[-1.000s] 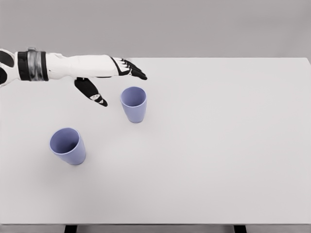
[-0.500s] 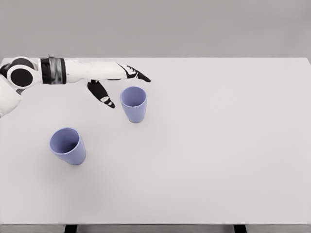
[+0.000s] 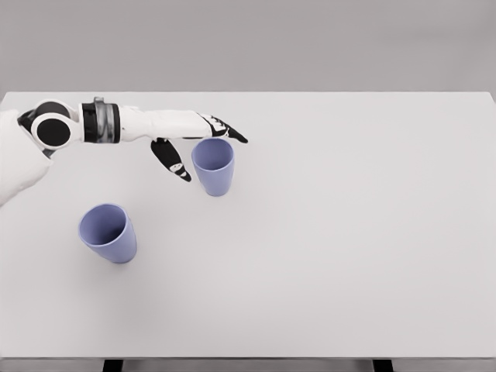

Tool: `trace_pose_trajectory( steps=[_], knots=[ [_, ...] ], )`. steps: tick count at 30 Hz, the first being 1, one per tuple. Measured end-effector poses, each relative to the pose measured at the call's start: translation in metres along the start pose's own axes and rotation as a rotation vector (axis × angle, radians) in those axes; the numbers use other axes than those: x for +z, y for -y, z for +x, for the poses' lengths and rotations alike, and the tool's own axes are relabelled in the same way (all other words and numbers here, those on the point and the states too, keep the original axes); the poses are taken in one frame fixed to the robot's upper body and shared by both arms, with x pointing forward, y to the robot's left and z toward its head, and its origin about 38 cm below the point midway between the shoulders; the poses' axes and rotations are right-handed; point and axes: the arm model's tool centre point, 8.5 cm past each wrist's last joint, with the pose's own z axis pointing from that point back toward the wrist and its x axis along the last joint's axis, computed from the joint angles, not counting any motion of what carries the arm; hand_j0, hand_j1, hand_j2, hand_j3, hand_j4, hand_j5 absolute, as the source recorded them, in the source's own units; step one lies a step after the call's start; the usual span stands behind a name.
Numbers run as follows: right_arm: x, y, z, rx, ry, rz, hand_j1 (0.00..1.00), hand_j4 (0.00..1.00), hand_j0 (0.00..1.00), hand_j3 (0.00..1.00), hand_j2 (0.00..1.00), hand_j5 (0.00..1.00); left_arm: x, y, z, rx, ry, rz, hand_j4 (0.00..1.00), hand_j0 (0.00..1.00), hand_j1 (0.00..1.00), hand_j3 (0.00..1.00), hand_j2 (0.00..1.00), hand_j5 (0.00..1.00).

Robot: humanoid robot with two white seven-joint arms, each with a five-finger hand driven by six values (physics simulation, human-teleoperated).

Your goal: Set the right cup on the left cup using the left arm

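Two lavender-blue cups stand upright on the white table. The right cup is near the table's middle-left, and the left cup stands nearer to me at the left. My left hand reaches in from the left and sits just beside the right cup's rim on its left and far side. Its fingers stretch along the far rim while the thumb points down to the cup's left. The hand is open and holds nothing.
The table's far edge runs behind the hand, and the near edge lies along the bottom of the view. The right arm does not show.
My left arm has reached further right and slightly toward me, bringing the open hand from behind-left of the right cup up to its rim. Both cups stayed put.
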Motion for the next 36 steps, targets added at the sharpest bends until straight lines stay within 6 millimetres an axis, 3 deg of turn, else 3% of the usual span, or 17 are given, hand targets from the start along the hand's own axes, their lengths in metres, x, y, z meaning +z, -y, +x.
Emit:
trace_pose_trajectory(
  steps=[13, 16, 19, 20, 22, 28, 31, 36],
  knots=[
    [0.0, 0.0, 0.0, 0.0, 0.0, 0.0, 1.0, 1.0, 1.0, 1.0, 1.0, 1.0, -0.011, 0.005, -0.008, -0.018, -0.035, -0.031, 1.0, 1.0, 1.0, 1.0, 1.0, 1.0],
    [0.0, 0.0, 0.0, 0.0, 0.0, 0.0, 1.0, 1.0, 1.0, 1.0, 1.0, 1.0, -0.013, 0.013, -0.01, -0.013, -0.044, -0.045, 0.94, 0.94, 0.94, 0.94, 0.94, 0.94],
    [0.0, 0.0, 0.0, 0.0, 0.0, 0.0, 1.0, 1.0, 1.0, 1.0, 1.0, 1.0, -0.015, 0.013, -0.01, -0.017, -0.044, -0.046, 0.75, 0.75, 0.75, 0.75, 0.75, 0.75],
    [0.0, 0.0, 0.0, 0.0, 0.0, 0.0, 1.0, 1.0, 1.0, 1.0, 1.0, 1.0, -0.016, 0.013, -0.01, -0.014, -0.043, -0.044, 0.63, 0.63, 0.63, 0.63, 0.63, 0.63],
    [0.0, 0.0, 0.0, 0.0, 0.0, 0.0, 1.0, 1.0, 1.0, 1.0, 1.0, 1.0, -0.016, 0.012, -0.01, -0.013, -0.042, -0.041, 0.57, 0.57, 0.57, 0.57, 0.57, 0.57],
    [0.0, 0.0, 0.0, 0.0, 0.0, 0.0, 1.0, 1.0, 1.0, 1.0, 1.0, 1.0, -0.015, 0.012, -0.01, -0.007, -0.041, -0.034, 0.56, 0.56, 0.56, 0.56, 0.56, 0.56],
    [0.0, 0.0, 0.0, 0.0, 0.0, 0.0, 1.0, 1.0, 1.0, 1.0, 1.0, 1.0, -0.013, 0.011, -0.01, -0.008, -0.042, -0.032, 0.46, 0.46, 0.46, 0.46, 0.46, 0.46],
    [0.0, 0.0, 0.0, 0.0, 0.0, 0.0, 1.0, 1.0, 1.0, 1.0, 1.0, 1.0, -0.003, 0.001, -0.008, -0.013, -0.038, -0.002, 0.45, 0.45, 0.45, 0.45, 0.45, 0.45]
  ],
)
